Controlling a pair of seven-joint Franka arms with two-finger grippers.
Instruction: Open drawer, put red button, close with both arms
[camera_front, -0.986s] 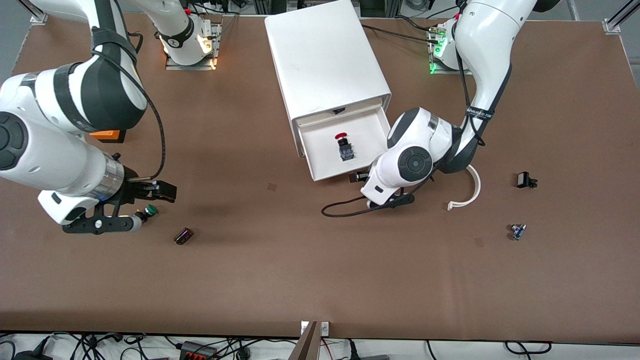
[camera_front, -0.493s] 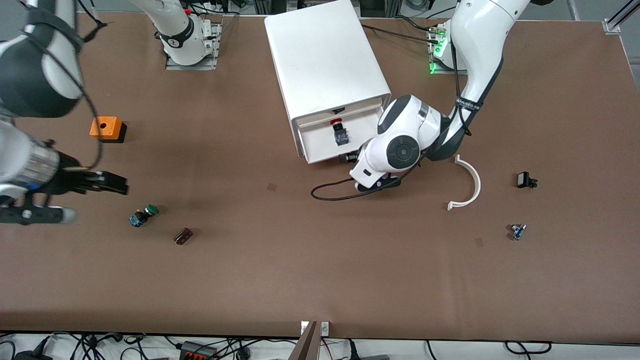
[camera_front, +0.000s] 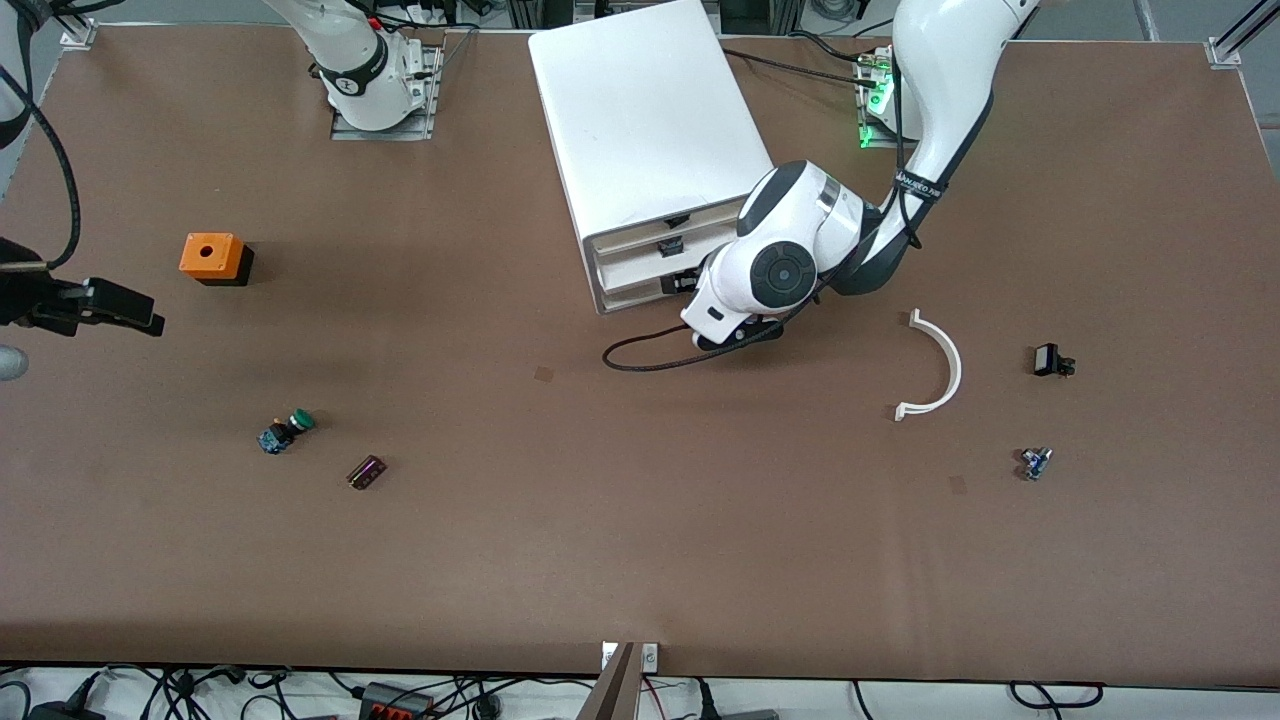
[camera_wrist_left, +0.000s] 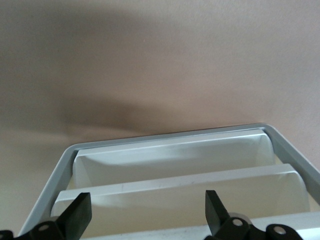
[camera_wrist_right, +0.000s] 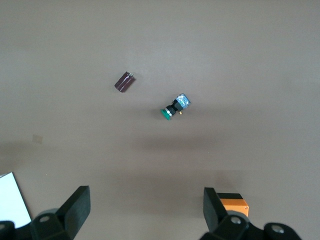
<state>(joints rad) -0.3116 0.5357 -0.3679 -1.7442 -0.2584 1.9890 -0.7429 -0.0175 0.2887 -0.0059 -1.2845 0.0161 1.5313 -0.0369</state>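
Front view had the left gripper (camera_front: 690, 285), fingers spread and empty, pressed right at the drawer (camera_front: 640, 268) front, now basically shut; the right gripper (camera_front: 100, 305), open too, waited high over the right arm's end.

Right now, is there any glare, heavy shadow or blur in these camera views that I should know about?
Front view: even light, no glare, only soft shadows under the left arm beside the white drawer cabinet. Left wrist view: a broad dark shadow on the brown table past the cabinet, whose near edges look soft. Right wrist view: the green-capped push-button reads sharp, with a faint shadow band below it.
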